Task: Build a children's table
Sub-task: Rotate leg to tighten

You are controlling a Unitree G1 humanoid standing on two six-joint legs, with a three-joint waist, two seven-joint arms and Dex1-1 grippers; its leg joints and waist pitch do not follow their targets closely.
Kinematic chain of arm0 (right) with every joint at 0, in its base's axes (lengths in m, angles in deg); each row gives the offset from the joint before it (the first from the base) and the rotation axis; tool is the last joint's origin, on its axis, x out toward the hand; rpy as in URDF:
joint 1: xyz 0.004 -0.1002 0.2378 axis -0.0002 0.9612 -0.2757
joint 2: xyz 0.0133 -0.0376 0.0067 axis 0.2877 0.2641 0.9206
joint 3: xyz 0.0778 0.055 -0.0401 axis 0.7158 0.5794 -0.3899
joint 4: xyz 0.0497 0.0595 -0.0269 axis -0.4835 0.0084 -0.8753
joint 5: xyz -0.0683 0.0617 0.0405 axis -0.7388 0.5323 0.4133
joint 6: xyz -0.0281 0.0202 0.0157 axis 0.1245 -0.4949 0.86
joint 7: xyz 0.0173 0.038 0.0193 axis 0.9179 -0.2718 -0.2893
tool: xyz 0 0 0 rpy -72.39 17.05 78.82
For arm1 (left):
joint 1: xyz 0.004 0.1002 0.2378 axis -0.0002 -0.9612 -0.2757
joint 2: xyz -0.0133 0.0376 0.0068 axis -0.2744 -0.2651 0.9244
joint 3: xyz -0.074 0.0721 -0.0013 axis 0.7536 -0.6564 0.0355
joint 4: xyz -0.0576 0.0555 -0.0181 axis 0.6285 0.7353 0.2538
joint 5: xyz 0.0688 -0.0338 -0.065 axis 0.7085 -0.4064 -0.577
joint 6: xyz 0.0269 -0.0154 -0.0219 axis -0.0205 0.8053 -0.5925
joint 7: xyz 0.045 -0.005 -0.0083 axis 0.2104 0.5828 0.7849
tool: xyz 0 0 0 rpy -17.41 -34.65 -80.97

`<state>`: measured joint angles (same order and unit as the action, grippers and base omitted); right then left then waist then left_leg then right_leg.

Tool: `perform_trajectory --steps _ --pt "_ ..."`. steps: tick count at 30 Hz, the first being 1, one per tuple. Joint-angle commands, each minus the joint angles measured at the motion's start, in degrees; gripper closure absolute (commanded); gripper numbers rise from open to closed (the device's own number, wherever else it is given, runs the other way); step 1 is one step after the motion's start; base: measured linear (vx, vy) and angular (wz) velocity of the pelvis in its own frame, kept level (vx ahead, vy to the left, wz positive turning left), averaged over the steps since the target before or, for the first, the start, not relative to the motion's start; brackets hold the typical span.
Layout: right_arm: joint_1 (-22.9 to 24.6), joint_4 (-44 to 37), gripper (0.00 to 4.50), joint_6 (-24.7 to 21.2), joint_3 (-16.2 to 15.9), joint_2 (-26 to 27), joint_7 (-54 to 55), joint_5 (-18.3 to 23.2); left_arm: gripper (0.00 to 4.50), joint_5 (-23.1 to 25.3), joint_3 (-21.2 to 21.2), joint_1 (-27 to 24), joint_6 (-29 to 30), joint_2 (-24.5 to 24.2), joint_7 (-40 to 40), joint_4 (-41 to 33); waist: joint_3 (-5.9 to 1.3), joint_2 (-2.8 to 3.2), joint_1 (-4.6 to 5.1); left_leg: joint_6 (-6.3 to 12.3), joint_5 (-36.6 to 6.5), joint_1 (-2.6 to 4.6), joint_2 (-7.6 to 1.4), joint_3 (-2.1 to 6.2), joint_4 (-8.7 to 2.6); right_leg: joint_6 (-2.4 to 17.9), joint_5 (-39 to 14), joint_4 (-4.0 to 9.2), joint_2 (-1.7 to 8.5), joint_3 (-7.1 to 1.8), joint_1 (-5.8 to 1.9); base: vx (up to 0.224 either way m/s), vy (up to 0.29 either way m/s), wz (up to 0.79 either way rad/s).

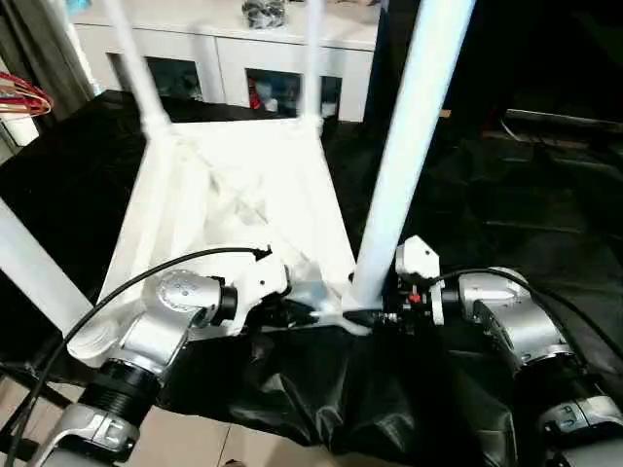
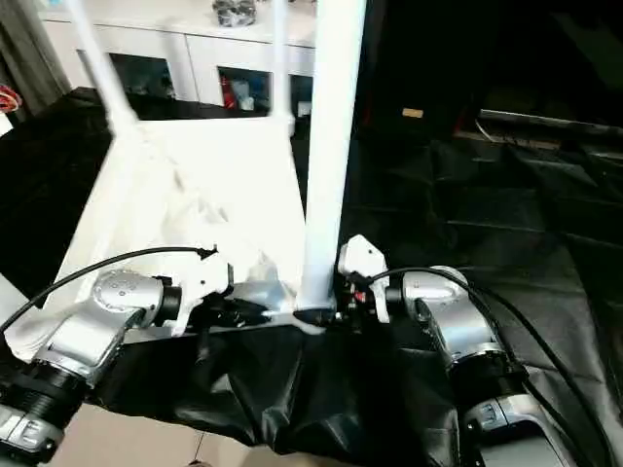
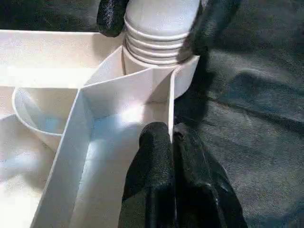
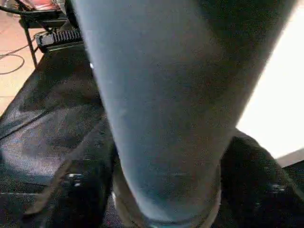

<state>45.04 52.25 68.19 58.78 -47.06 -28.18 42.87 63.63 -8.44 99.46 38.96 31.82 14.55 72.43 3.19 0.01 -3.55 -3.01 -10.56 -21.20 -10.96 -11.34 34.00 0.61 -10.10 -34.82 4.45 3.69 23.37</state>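
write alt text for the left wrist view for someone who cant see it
The left gripper, its two black fingers shut, pinches a thin wall of the upturned white tabletop beside a round corner socket. A white leg with a ribbed end stands in that socket, the right gripper's black fingers on either side.

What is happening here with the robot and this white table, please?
The robot is assembling a children's table. The tabletop lies upside down on a black cloth, with legs standing in its corner sockets. The right gripper has a finger on each side of the base of the near right leg, at its socket. The left gripper, fingers shut, rests against the rim beside that socket.
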Motion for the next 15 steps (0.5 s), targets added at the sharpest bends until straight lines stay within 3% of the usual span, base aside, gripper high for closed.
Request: perform_trajectory --steps 1,8,9,12,13,15 --pt "0.7 -2.0 1.65 -0.9 -1.8 0.4 -2.4 0.5 4.50 -1.5 0.3 2.0 -1.3 0.6 0.0 -0.5 -3.72 -0.44 0.07 3.00 -12.1 0.75 -2.59 1.03 -3.86 13.0 -14.7 4.25 3.73 -2.72 -2.70 0.000 0.000 0.00" --pt "3.2 -3.7 1.88 -2.8 -2.3 2.0 0.4 0.5 4.50 0.4 1.3 2.8 -1.6 2.9 7.0 1.4 -3.70 -0.45 -0.10 2.83 -12.3 0.95 -2.63 1.00 -3.87 12.8 -14.9 4.37 3.71 -2.79 -2.53 0.000 0.000 0.00" --pt "3.3 -3.2 1.88 -3.4 -1.9 2.9 2.8 0.1 4.50 0.7 1.8 3.1 -1.2 3.7 9.0 1.8 -3.61 -0.22 -0.12 2.68 -12.6 1.01 -2.59 1.00 -3.90 12.7 -15.4 4.49 3.69 -2.81 -2.46 0.000 0.000 0.00" --pt "3.1 0.1 1.89 -2.7 0.5 7.4 14.2 -1.7 4.50 1.5 2.8 3.8 0.5 6.4 14.6 2.2 -3.36 -0.48 0.50 0.49 -16.0 1.09 -2.34 1.36 -4.12 10.4 -23.5 5.26 3.99 -2.65 -2.39 0.000 0.000 0.00" --pt "2.4 2.4 1.89 -2.8 2.2 10.0 20.8 -2.4 4.50 2.0 2.7 3.9 1.5 7.7 16.5 2.1 -3.31 -0.83 0.92 0.13 -16.1 1.00 -2.37 1.48 -4.23 9.7 -25.0 5.34 4.07 -2.66 -2.28 0.000 0.000 0.00" --pt "1.6 4.9 1.89 -3.2 4.0 13.0 28.2 -3.0 4.50 2.9 2.5 4.0 2.7 9.2 19.2 1.9 -3.30 -0.68 1.30 -0.17 -16.5 0.95 -2.27 1.63 -4.27 9.1 -26.5 5.52 4.06 -2.51 -2.26 0.000 0.000 0.00"
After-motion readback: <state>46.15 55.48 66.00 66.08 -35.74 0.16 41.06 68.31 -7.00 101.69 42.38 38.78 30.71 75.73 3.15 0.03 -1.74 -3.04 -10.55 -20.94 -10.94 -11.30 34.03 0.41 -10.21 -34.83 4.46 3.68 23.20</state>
